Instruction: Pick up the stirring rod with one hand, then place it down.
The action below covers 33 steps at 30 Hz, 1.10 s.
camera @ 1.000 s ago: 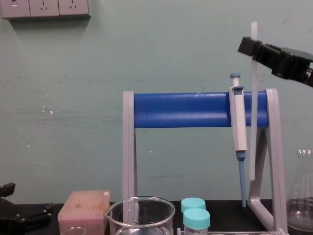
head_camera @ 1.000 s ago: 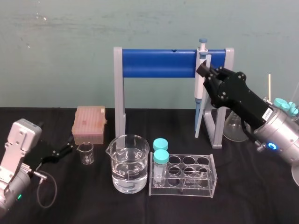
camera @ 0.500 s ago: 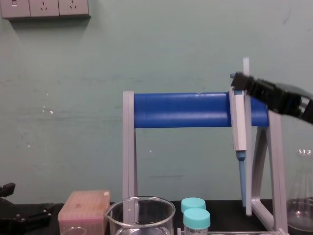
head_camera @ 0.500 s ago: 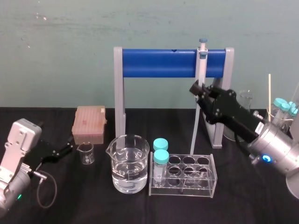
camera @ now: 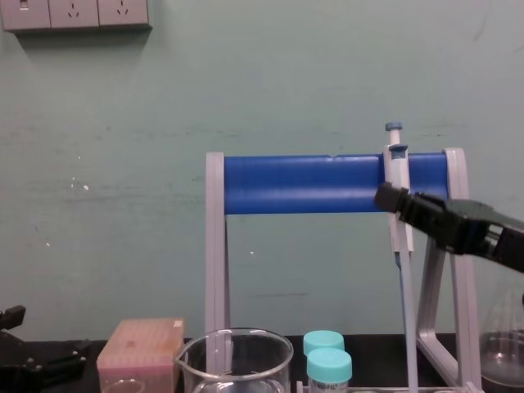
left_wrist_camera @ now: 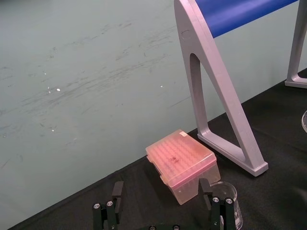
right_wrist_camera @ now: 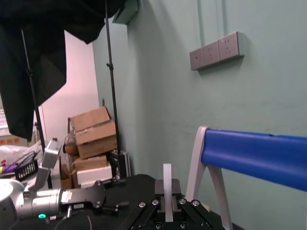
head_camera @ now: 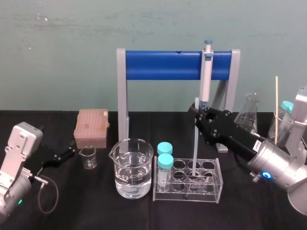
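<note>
The stirring rod (head_camera: pixel 194 148) is a thin whitish stick held upright in my right gripper (head_camera: pixel 197 113), which is shut on it near its top. Its lower end reaches down into the back row of the clear tube rack (head_camera: pixel 188 189). From the chest view the right gripper (camera: pixel 386 197) sits in front of the blue bar, with the stirring rod (camera: pixel 405 327) hanging below it. The rod's (right_wrist_camera: pixel 167 189) top pokes up between the jaws in the right wrist view. My left gripper (head_camera: pixel 67 153) rests open, low at the left, beside the small beaker (head_camera: pixel 88 157).
A water-filled beaker (head_camera: pixel 133 167) and two teal-capped tubes (head_camera: pixel 165 160) stand left of the rod. The grey and blue stand (head_camera: pixel 163 65) holds a pipette (head_camera: pixel 206 72) behind it. A pink tip box (head_camera: pixel 92 127) is at the back left and a flask (head_camera: pixel 248 112) at the right.
My right gripper has come down from above the blue bar towards the tube rack, carrying the rod still upright. The left arm has not moved.
</note>
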Each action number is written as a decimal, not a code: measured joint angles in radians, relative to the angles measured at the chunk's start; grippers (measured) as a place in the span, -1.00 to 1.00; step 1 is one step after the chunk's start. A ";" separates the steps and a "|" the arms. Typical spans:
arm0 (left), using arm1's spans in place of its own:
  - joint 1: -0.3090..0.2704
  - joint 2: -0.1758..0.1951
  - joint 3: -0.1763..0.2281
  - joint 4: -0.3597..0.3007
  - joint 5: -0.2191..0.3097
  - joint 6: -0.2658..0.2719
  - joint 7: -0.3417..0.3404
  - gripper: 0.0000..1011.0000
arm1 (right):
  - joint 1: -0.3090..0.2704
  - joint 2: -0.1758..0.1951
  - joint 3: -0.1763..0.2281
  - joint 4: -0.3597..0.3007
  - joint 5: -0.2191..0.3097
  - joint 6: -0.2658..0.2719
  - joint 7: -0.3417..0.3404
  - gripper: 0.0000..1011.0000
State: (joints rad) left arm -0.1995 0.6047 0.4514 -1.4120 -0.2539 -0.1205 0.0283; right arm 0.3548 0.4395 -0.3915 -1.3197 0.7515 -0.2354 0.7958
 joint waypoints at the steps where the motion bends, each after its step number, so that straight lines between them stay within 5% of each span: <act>1: 0.000 0.000 0.000 0.000 0.000 0.000 0.000 0.98 | 0.001 -0.001 -0.002 0.004 -0.003 -0.002 0.000 -0.86; 14: 0.000 0.000 0.000 0.000 0.000 0.000 0.000 0.98 | 0.025 -0.027 -0.021 0.083 -0.041 -0.033 0.007 -0.86; 33: 0.000 0.000 0.000 0.000 0.000 0.000 0.000 0.98 | 0.025 -0.049 -0.039 0.140 -0.078 -0.006 -0.015 -0.86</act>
State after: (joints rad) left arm -0.1995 0.6047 0.4514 -1.4120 -0.2539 -0.1205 0.0283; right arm 0.3794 0.3908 -0.4310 -1.1795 0.6738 -0.2411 0.7813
